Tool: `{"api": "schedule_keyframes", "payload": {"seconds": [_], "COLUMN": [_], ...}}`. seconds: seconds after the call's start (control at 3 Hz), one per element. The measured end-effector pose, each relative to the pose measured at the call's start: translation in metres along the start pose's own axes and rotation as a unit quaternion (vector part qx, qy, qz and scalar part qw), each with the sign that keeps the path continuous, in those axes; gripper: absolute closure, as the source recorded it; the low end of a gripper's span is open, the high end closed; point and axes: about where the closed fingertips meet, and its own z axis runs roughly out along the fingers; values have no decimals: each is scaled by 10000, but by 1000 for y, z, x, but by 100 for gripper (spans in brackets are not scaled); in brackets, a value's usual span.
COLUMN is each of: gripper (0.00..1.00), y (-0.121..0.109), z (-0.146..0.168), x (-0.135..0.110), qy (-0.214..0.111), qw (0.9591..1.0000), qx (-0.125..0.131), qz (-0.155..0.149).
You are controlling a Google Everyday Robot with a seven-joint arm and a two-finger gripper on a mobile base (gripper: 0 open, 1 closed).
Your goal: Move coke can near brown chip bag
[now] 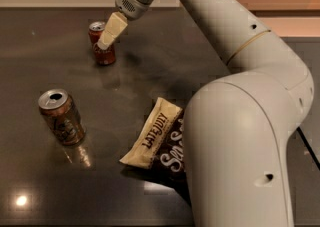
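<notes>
On the dark bench (40, 181), the brown chip bag (152, 138) is half hidden by the arm (240, 136). The coke can (104, 53) is stood well apart, with the gripper (107, 38) at its top; whether it is clenched cannot be told. The can should be gripped at the middle and kept upright.

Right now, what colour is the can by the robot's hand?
Red with a silver top: the coke can, partly behind the gripper, seen in the camera view.
</notes>
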Motion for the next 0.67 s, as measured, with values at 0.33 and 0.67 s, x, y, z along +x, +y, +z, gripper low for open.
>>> {"api": "schedule_keyframes", "payload": {"seconds": [0.33,0.67], "gripper": [0,18], "y": [9,12], "z": [16,28], "x": [-18,-27], "qy": [-90,-95], "qw": [9998,9998], "qx": [-134,-168], "qz": [-67,-91]}}
